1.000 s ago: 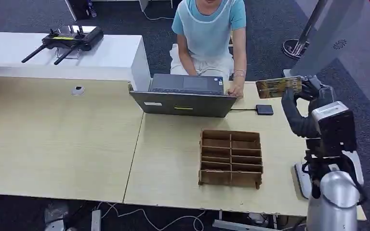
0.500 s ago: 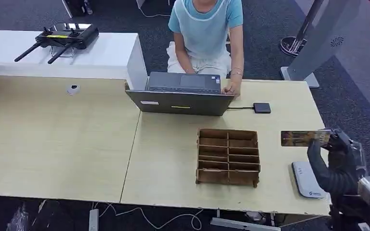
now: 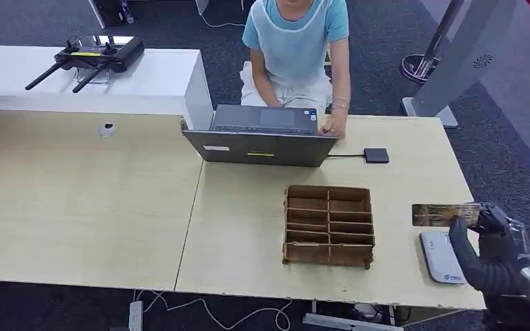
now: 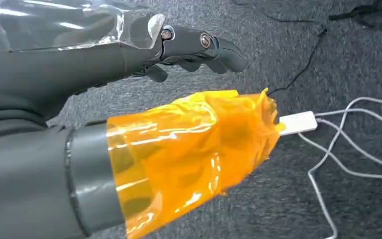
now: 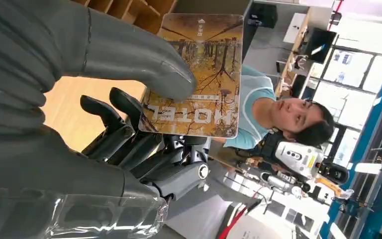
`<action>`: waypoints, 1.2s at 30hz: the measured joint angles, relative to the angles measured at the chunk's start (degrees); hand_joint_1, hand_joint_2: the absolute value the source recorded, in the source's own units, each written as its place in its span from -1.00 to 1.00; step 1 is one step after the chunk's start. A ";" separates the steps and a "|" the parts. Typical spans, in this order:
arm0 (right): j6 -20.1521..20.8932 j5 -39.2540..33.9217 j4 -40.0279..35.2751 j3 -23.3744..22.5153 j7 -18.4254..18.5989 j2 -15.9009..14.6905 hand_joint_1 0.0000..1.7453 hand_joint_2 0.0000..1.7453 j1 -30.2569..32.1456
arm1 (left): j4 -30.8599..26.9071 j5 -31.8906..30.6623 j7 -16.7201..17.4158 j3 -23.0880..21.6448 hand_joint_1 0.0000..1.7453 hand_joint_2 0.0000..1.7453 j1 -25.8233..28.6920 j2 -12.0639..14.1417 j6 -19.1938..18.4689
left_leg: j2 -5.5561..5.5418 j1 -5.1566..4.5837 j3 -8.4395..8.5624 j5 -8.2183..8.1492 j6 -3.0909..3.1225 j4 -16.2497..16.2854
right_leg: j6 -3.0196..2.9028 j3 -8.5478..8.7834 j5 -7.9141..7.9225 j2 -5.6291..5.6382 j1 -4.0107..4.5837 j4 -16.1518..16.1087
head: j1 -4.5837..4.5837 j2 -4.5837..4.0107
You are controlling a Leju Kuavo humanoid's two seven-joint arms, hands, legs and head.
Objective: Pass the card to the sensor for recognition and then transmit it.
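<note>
The right hand [image 3: 486, 222] grips the card [image 3: 445, 214] between thumb and fingers [image 5: 129, 134], holding it level above the near right corner of the table [image 3: 110, 200], high over the white sensor [image 3: 442, 256] lying there. The left hand [image 4: 189, 50] hangs over grey carpet, fingers loosely apart, grasping nothing. Left of the sensor sits a brown divided tray [image 3: 329, 225]; farther off, a person [image 3: 297, 48] works at a laptop [image 3: 262, 134].

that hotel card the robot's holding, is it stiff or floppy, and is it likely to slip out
Probably stiff: the card juts out flat past the right hand without drooping. Likely light, since the thumb pressing it against the fingers is enough to carry it. Its printed face looks smooth and perhaps glossy, so it might slide if that pinch loosens.
</note>
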 joint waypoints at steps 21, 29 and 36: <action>1.05 -1.13 5.50 -2.84 6.10 -2.29 1.00 1.00 -0.95 | 0.00 0.61 8.02 -6.38 -1.00 -1.00 0.13 -0.59 3.21 | -0.03 -0.02 0.01 0.01 -0.01 0.00 | 0.00 0.04 0.00 -0.02 -0.02 0.01 | 0.02 0.00; 9.21 -9.55 10.86 -9.21 7.76 -5.53 1.00 1.00 -0.26 | 0.00 -2.23 5.24 -6.62 -1.00 -1.00 0.12 -0.28 4.17 | -0.08 -0.02 0.01 0.01 -0.01 0.00 | 0.00 0.02 0.00 -0.05 -0.02 0.00 | 0.00 0.00; 15.02 -10.62 14.60 -15.68 9.62 -6.69 1.00 1.00 0.49 | 0.00 -2.36 4.28 -6.62 -1.00 -1.00 0.11 -0.17 4.48 | -0.06 -0.02 0.01 0.00 0.00 0.00 | 0.00 0.02 0.00 -0.05 -0.02 0.00 | 0.00 0.00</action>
